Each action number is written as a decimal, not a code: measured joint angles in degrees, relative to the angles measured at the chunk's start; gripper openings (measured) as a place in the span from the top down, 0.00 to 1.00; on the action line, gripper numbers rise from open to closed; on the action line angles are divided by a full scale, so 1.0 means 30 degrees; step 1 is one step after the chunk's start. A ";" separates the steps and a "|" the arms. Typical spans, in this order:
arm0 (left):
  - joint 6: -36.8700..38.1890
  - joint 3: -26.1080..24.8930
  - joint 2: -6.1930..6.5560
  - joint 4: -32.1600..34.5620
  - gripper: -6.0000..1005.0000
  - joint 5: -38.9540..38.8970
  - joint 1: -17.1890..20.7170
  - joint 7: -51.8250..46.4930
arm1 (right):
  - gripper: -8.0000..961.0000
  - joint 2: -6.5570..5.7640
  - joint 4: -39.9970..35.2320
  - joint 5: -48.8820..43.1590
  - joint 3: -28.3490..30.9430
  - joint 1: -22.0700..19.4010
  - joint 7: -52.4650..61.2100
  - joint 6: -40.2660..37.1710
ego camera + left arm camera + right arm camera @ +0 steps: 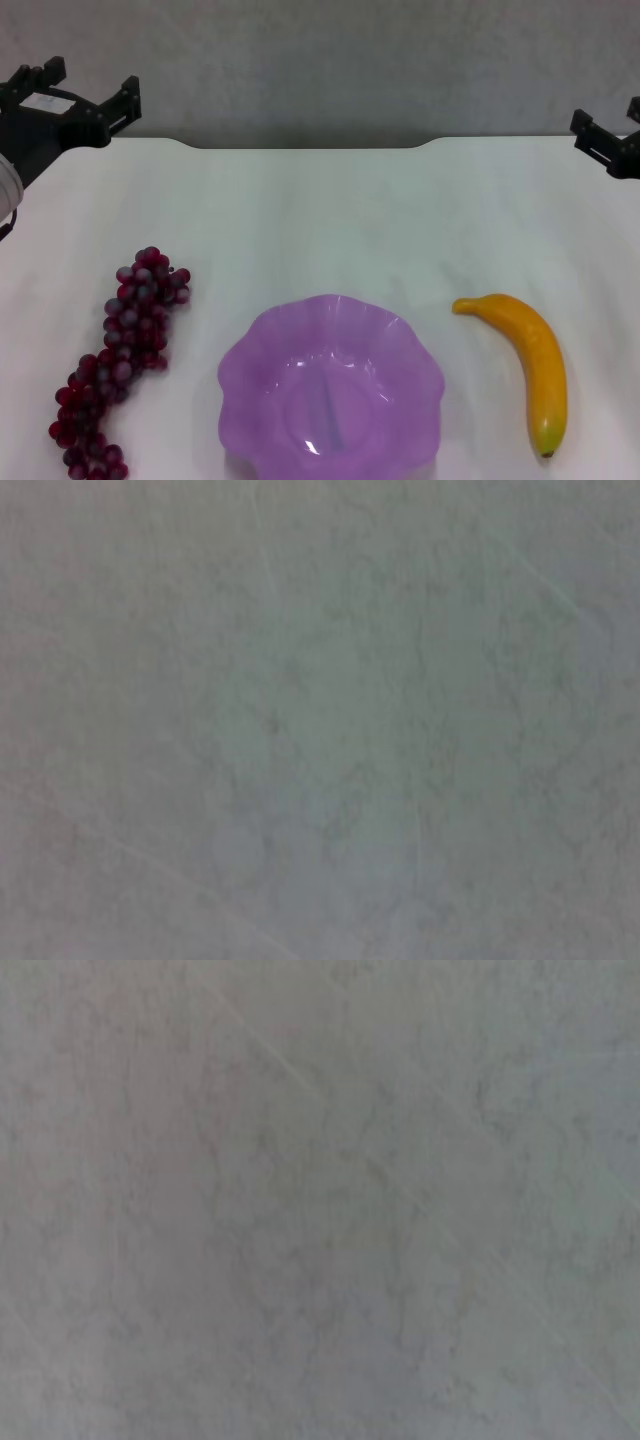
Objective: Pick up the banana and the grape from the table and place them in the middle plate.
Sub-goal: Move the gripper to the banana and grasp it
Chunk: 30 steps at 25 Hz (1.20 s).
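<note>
Both end effectors (85,85) (607,135) hover open, holding nothing.

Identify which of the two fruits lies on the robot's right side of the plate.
The banana, smooth and yellow; the grape bunch lies on the middle plate's left.

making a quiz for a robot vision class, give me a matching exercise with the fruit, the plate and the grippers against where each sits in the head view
Things:
1. long bunch of dark red-purple grapes
2. smooth curved yellow-orange banana
3. translucent light purple scallop-rimmed plate
4. black left gripper

Places:
A. near centre of the white table
B. far left corner
C. right of the plate
D. left of the plate

Pairs: 1-D, 2-C, 3-A, 4-B
</note>
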 joint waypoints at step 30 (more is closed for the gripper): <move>-0.0324 -0.0016 0.0039 -0.0543 0.13 0.0042 0.0283 0.0029 | 0.19 -0.0208 -0.6178 -0.0135 -0.3991 -0.3946 0.4231 0.6136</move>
